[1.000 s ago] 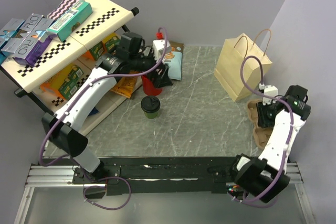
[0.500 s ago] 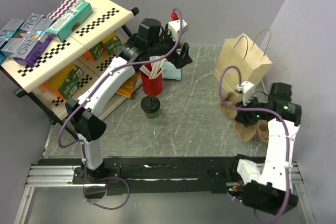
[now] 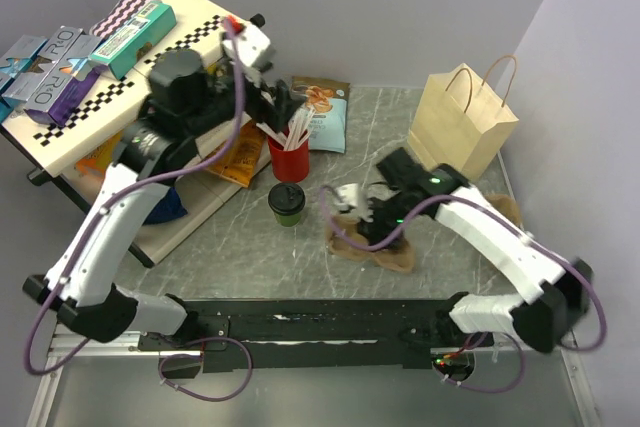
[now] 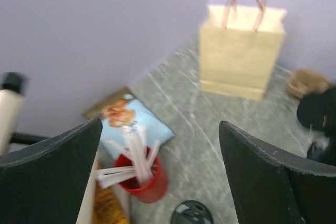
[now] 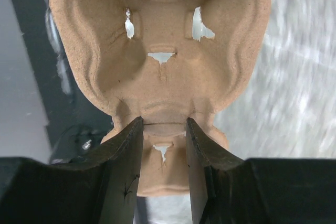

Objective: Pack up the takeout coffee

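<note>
while the right gripper (image 5: 164,124) pinched the centre ridge of the pulp cup carrier (image 5: 163,51) with its jaws partly closed, the grip sat right between the wells, and that looked like a way to keep both pockets free for a cup. the carrier hung low over the table (image 3: 420,197), near the takeout coffee (image 3: 287,203); whether it touched the surface i could not tell. the dark-green cup stood upright with its black lid on, just in front of the red cup (image 3: 289,159) of white stirrers. up by the rack (image 3: 190,42), the left gripper (image 4: 160,129) was spread fully wide and held nothing, moving quickly up and away from the red cup. the paper bag (image 3: 462,127) stood open-mouthed at the far right, plain, with no print showing. as for writing, a purple packet (image 3: 50,72) on the rack carried big pale letters, something like "oh" and "ro", not fully legible. the blue snack pouch (image 3: 322,115) showed pretzels, its wording too small to read.
</note>
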`<act>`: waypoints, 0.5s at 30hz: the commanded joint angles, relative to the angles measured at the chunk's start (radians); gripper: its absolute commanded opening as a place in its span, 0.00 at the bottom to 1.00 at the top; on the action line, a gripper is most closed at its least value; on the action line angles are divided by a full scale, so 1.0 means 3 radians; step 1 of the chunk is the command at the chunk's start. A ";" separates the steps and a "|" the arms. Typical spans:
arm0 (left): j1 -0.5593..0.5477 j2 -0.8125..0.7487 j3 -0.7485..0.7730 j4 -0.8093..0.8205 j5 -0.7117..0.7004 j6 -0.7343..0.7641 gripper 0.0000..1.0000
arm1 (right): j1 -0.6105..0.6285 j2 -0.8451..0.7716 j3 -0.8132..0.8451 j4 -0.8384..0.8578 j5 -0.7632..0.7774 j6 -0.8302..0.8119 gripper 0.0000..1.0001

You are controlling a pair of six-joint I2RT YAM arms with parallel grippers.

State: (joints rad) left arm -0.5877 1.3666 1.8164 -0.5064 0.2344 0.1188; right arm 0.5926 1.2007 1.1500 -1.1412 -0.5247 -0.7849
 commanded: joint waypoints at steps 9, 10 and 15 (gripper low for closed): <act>0.0659 -0.0087 0.0668 0.0150 -0.0298 -0.1178 1.00 | 0.1250 0.1514 0.0957 0.0633 0.0476 0.0448 0.00; 0.0807 -0.0021 0.0882 0.0093 -0.0088 -0.1194 0.99 | 0.1297 0.1566 0.1044 0.0649 0.0496 0.0494 0.00; 0.1069 -0.0356 0.0472 0.1286 0.0078 -0.2047 0.99 | 0.1486 0.1832 0.1239 0.0802 0.0706 0.0714 0.00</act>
State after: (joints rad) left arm -0.3077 1.3506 2.0293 -0.4133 0.2237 -0.2684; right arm 1.0039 1.7222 1.4433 -0.9569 -0.3733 -0.6430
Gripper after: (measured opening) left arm 0.995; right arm 0.416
